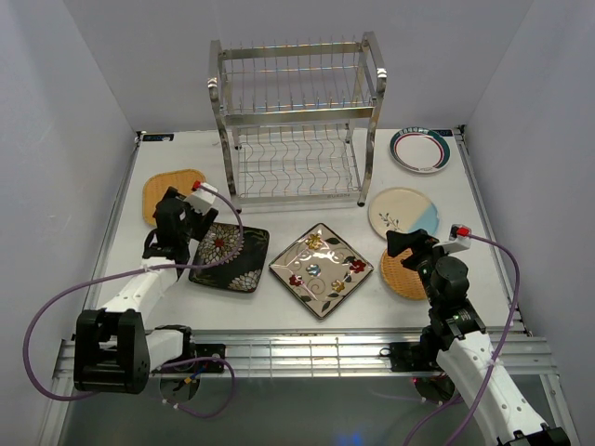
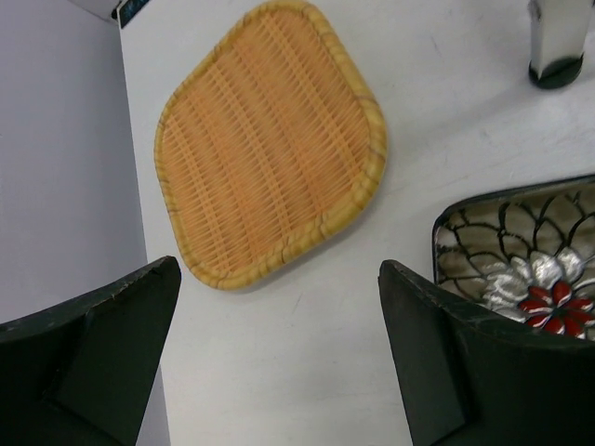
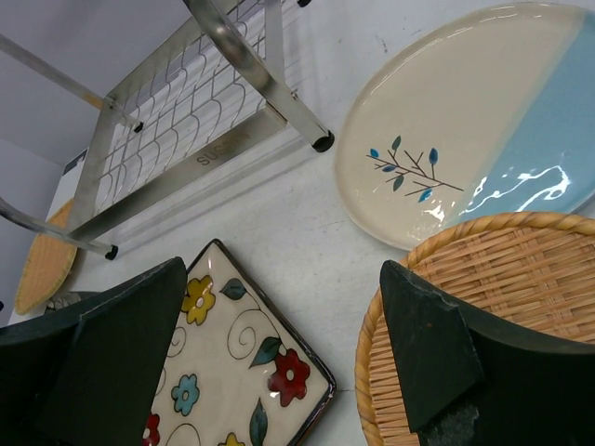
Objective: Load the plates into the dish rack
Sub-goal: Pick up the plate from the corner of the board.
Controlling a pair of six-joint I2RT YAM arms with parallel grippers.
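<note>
The shiny wire dish rack stands empty at the back. In front of it lie the plates: a woven one at the left, a black flowered square, a cream floral square, a cream-blue round one, a teal-rimmed one and a second woven one. My left gripper hovers open over bare table between the woven plate and the black plate. My right gripper hangs open above the gap between the floral square and the woven plate.
White walls close in the table on the left, right and back. A rack foot stands just beyond the left gripper. The rack's front rail and the cream-blue plate lie ahead of the right gripper.
</note>
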